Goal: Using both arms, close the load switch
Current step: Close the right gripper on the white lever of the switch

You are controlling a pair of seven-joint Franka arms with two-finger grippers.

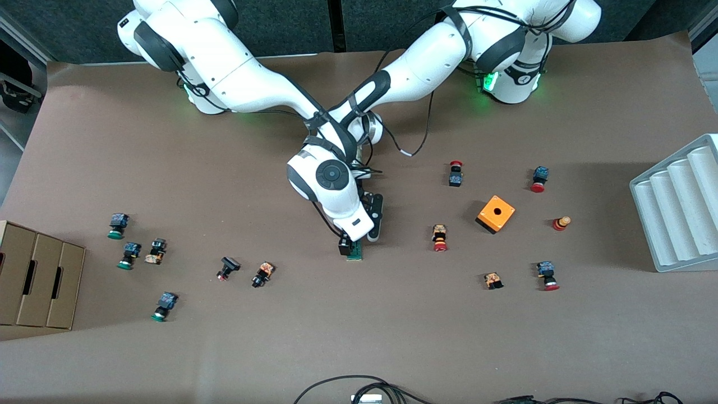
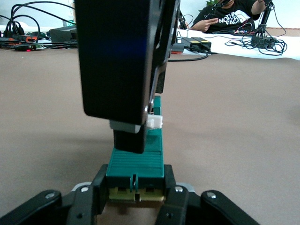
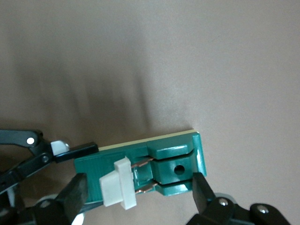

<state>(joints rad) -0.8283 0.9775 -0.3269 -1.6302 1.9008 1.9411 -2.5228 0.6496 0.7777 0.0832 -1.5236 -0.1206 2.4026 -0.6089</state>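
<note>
The load switch [image 1: 355, 255] is a narrow green block lying on the brown table under the two crossed arms. My left gripper [image 2: 136, 187] comes in low over the table and is shut on one end of the switch [image 2: 136, 161]. Hanging straight over the switch, my right gripper [image 3: 139, 187] is open. Its fingers [image 3: 200, 190] straddle the green body lengthwise, with the white handle [image 3: 117, 183] between them. In the left wrist view one right finger [image 2: 129, 138] reaches down to the switch top beside the white handle [image 2: 154, 122]. The left gripper's fingers [image 3: 75, 150] show at the switch's end.
Red- and green-capped push buttons [image 1: 440, 238] lie scattered toward both ends of the table. An orange cube with a hole [image 1: 496, 214] sits toward the left arm's end, beside a white ribbed tray [image 1: 679, 207]. A cardboard box [image 1: 33, 280] stands at the right arm's end. Cables [image 1: 359, 390] lie along the near edge.
</note>
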